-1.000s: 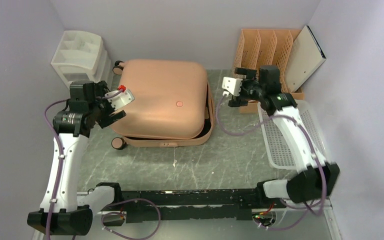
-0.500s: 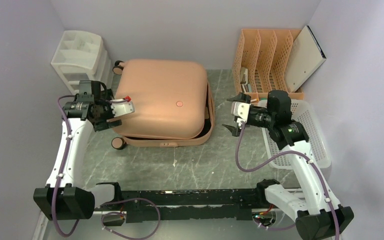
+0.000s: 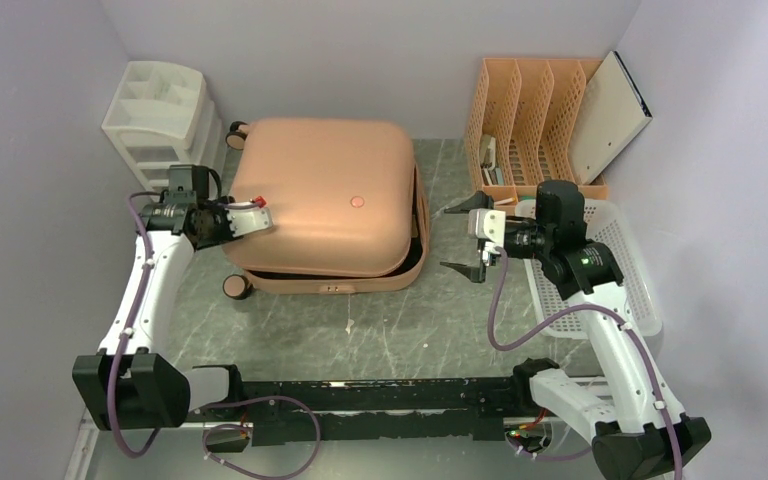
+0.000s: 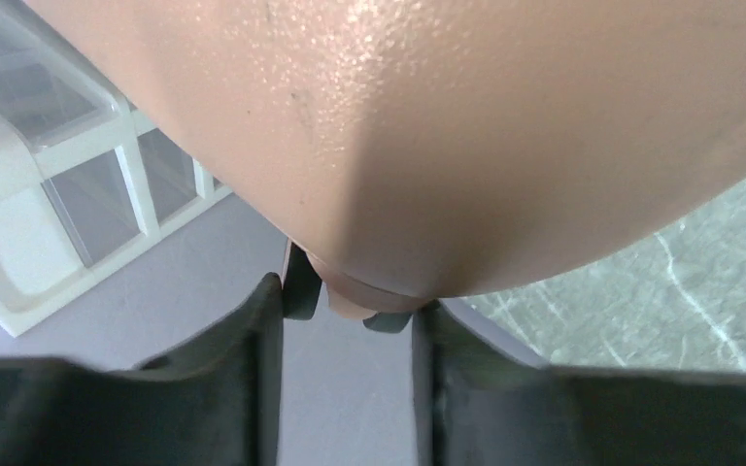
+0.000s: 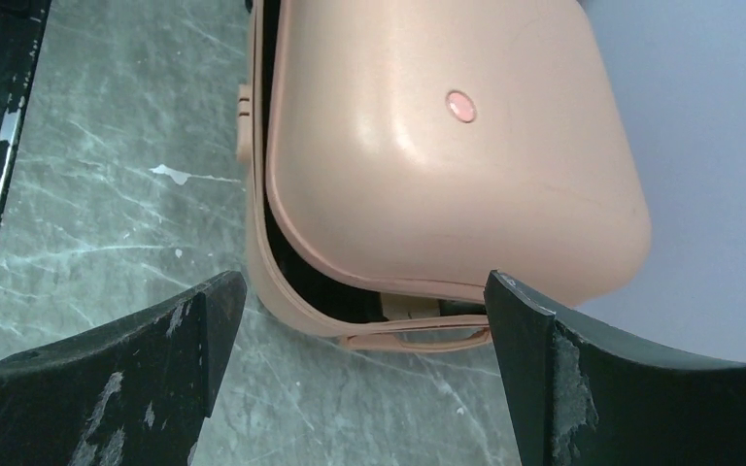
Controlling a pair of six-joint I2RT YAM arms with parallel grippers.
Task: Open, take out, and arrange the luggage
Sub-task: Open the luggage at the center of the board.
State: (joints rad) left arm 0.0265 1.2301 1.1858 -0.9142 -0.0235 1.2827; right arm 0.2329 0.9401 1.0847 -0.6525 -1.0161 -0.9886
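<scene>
The suitcase (image 3: 325,190) lies flat at the back of the bench (image 3: 380,320), nearer the back left corner. Its lid is ajar, with a dark gap along its right side and its near edge.

The left pincer (image 4: 348,316) is at the suitcase's left side, half closed, its fingers either side of a thin lip under the rounded corner. I cannot tell whether they actually pinch that lip. The right pincer (image 3: 460,238) hangs wide open and empty, just off the suitcase's right side and not touching it.

The main risk is probably the left hold. The lip is narrow and the shell above it is glossy and curved, so a pull may let the fingers slide off. A sideways tug could also drag the whole suitcase across the bench instead of raising the lid, towards the white drawer unit (image 3: 155,115) close behind that arm.

If the right pincer comes in low, it could shove the suitcase left, or wedge a finger into the gap and snag the lining. If only one side lifts, the lid may twist and drop shut.
</scene>
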